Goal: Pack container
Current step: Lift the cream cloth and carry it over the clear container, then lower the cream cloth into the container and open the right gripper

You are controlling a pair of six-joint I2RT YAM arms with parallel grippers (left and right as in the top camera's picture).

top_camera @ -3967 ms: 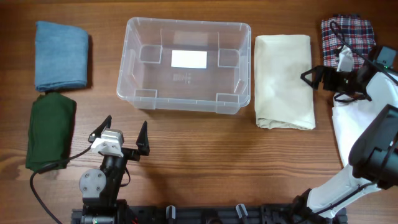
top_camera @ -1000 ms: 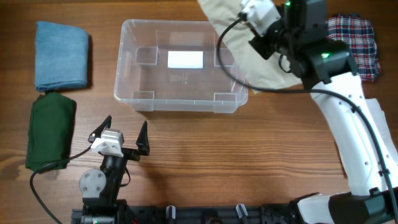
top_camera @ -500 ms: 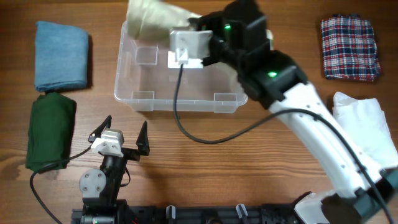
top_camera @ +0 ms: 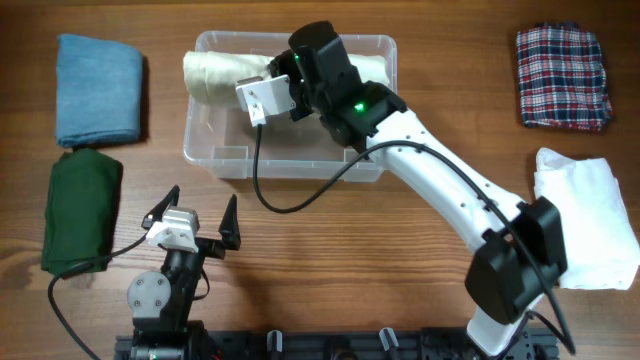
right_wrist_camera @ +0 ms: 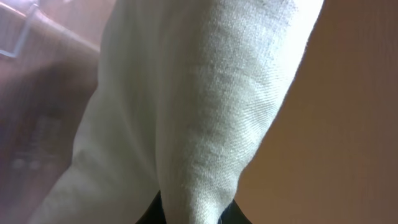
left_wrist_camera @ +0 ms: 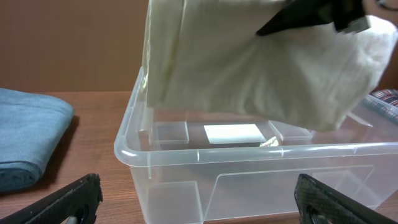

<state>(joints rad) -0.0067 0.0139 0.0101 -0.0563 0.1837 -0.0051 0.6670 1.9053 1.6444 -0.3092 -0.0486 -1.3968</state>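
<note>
The clear plastic container (top_camera: 290, 165) stands at the table's back middle. A cream folded cloth (top_camera: 215, 72) hangs over its rear half, with my right gripper (top_camera: 295, 70) shut on it from above. In the left wrist view the cream cloth (left_wrist_camera: 249, 68) hangs just above the container (left_wrist_camera: 186, 155), whose white label shows on the bottom. The right wrist view is filled by the cloth (right_wrist_camera: 186, 93), pinched between the dark fingers (right_wrist_camera: 152, 214). My left gripper (top_camera: 197, 210) rests open near the front edge, nothing between its fingers (left_wrist_camera: 62, 199).
A blue folded cloth (top_camera: 98, 88) and a dark green one (top_camera: 80, 210) lie left of the container. A plaid cloth (top_camera: 563, 77) and a white cloth (top_camera: 590, 215) lie at the right. My right arm stretches diagonally across the middle of the table.
The right arm lifted the cream cloth from the table right of the container, swung it left, and lowered it over the container's rear. The left arm stayed still.
</note>
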